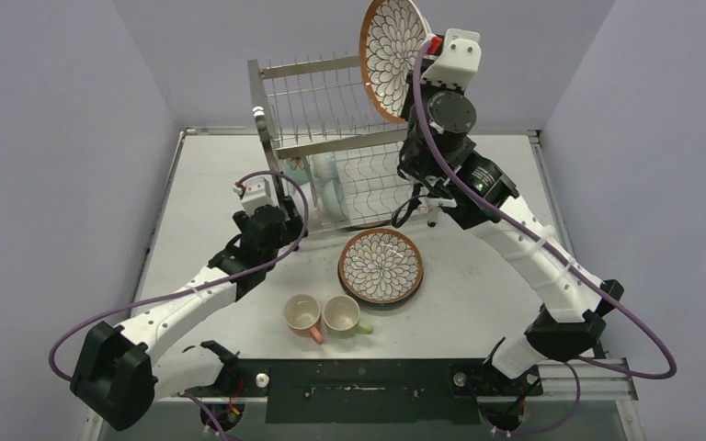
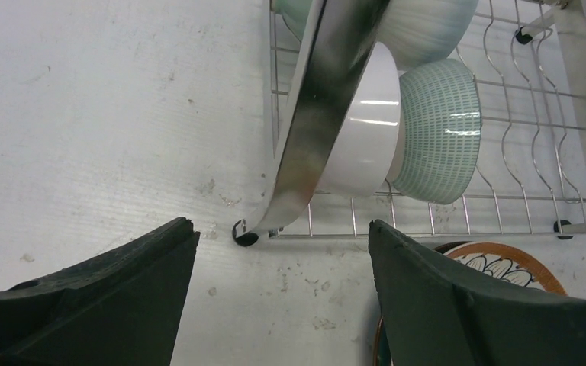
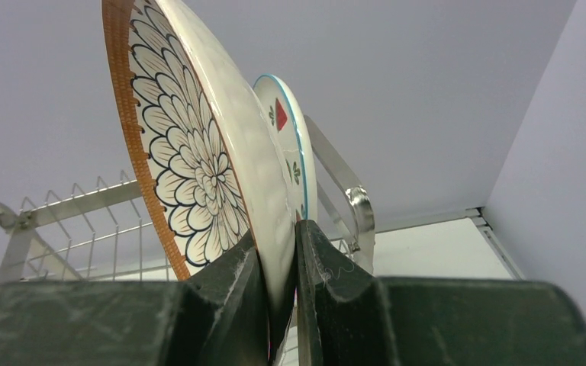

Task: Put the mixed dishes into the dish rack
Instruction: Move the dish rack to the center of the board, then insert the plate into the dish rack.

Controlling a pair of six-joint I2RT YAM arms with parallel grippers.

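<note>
The brown-rimmed petal plate (image 1: 393, 57) stood on edge at the top centre of the overhead frame, above the right end of the dish rack's (image 1: 331, 145) upper tier. Its cream face was covered in dark-outlined petals. The right gripper (image 3: 278, 242) was clamped tight on the plate's lower rim, one finger on each face.

In the right wrist view a blue-rimmed strawberry plate (image 3: 294, 145) stood just behind it, beside the rack's steel end frame. Whether the two plates touched could not be told.

A second petal plate (image 1: 381, 265) lay flat on the table (image 1: 478, 303) at centre frame. The pink mug (image 1: 302, 315) and green mug (image 1: 343, 315) sat just beside each other to its lower left.

The left gripper (image 2: 282, 297) hung wide open and empty over the table near the rack's foot. It faced a white bowl (image 2: 366, 126) and a mint-green bowl (image 2: 435, 130) nested on edge in the lower tier.
</note>
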